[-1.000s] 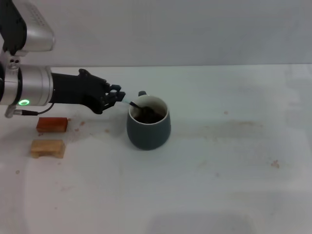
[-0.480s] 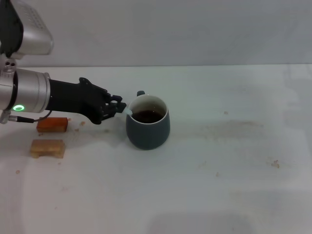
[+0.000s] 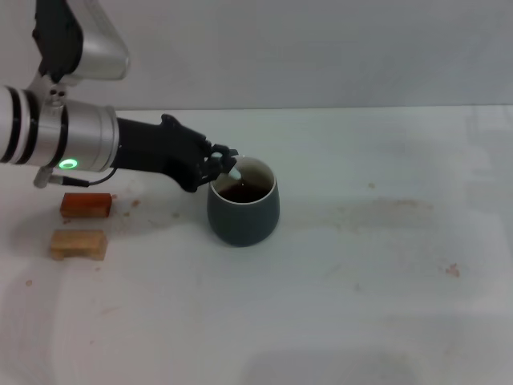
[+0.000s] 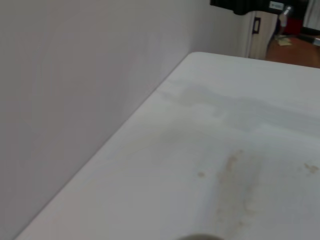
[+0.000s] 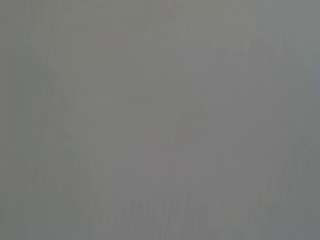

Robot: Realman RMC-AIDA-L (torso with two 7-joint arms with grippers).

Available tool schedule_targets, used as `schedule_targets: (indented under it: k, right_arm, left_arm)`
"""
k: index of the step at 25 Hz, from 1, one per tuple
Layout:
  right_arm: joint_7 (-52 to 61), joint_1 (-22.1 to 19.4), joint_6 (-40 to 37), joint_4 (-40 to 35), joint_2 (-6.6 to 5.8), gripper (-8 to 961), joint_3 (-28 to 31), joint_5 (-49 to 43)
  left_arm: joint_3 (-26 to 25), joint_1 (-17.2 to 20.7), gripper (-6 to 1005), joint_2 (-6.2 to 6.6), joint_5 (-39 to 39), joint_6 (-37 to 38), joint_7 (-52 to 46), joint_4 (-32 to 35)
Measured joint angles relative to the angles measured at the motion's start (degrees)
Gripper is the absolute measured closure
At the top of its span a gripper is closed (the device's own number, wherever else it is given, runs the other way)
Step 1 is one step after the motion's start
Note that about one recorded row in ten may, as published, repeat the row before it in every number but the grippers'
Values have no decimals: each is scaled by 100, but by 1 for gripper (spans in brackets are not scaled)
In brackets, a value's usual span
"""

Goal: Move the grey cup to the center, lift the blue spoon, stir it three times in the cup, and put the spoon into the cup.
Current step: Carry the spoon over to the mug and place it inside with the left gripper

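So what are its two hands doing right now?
Left gripper: closed on the spoon, at the cup rim.
Right gripper: not in view.

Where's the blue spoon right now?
In the head view, the blue spoon sits left of center, held by the left tool at the grey cup's left rim, angled into the cup.

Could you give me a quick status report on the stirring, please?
Left pincer at grey cup rim, shut on blue spoon. Spoon dips into the dark liquid. Right arm out of view. Two blocks off to the left, clear of work.
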Motion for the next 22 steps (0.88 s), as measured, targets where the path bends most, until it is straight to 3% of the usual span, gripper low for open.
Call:
schedule_targets:
  k: [6,12,22]
  right_arm:
    - [0,-9,0,40,0,408,-8,0]
    - [0,-56,0,86,0,408,-8,1]
    - [3,-35,0,97,-1,409,33,-137]
  left_arm:
    - [49,-170,855,3,71,-324,30,-248]
    - [-17,-85,855,43,384,-398,30,-235]
    - [-91,191,855,61,464,180,-216,243]
